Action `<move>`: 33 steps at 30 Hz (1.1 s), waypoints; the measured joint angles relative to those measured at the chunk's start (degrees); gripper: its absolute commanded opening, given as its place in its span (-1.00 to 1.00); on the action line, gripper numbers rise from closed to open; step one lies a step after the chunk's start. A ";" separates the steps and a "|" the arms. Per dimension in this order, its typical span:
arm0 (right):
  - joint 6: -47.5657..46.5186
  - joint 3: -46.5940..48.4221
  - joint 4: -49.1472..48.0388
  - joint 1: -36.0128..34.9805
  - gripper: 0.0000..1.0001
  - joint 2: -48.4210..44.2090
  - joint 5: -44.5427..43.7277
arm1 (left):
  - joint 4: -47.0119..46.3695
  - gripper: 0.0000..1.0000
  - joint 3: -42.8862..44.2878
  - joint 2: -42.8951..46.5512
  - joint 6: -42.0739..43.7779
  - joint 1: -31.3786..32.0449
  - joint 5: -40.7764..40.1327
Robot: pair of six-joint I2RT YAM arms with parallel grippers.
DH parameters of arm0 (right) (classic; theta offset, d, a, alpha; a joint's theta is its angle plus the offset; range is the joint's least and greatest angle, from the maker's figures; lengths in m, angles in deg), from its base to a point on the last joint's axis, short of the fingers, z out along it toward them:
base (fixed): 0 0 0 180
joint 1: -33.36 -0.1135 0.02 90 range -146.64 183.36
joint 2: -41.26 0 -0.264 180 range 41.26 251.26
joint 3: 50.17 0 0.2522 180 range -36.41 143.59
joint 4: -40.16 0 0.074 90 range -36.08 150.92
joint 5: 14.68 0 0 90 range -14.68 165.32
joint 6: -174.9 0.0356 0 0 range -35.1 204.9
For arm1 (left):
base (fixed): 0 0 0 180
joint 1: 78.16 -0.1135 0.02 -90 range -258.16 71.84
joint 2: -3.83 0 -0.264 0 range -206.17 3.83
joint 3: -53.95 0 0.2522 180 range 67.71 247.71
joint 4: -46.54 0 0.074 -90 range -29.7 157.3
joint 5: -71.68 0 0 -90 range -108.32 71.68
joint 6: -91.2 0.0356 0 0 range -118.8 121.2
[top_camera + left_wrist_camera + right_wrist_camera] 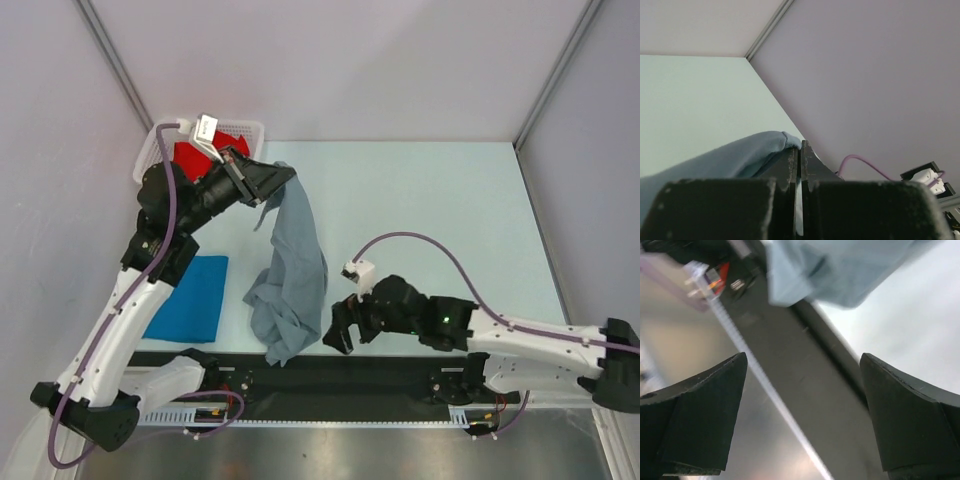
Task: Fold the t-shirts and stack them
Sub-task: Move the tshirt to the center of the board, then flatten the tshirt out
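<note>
My left gripper (283, 178) is shut on the top edge of the slate grey t-shirt (292, 275) and holds it up, so it hangs down to the table's near edge. In the left wrist view the grey cloth (735, 157) bunches at the closed fingertips (799, 150). My right gripper (337, 335) is open and empty, just right of the shirt's lower hem; the hem (835, 270) shows above its fingers. The bright blue t-shirt (190, 297) lies folded at the left. The red t-shirt (195, 155) lies in the white mesh basket (250, 132).
The basket stands at the back left corner. A black rail (380, 380) runs along the table's near edge, with metal sheet (770, 440) below it. Grey walls close in the back and both sides.
</note>
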 measured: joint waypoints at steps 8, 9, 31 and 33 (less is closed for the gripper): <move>-4.15 -0.70 -12.96 -2.62 0.99 16.31 -17.53 | 1.68 -0.99 0.39 2.91 -0.07 0.20 0.44; -5.22 -0.70 -14.43 -2.60 1.00 18.25 -18.49 | 2.16 -0.99 0.66 3.26 -0.11 0.20 0.52; -10.23 -5.42 -37.16 4.42 -1.00 12.72 -8.48 | 13.55 -1.00 8.28 6.75 1.70 0.24 0.96; -10.34 -4.57 -30.34 4.28 -1.00 4.50 -14.43 | 16.09 -1.00 8.22 7.54 2.89 0.26 -0.07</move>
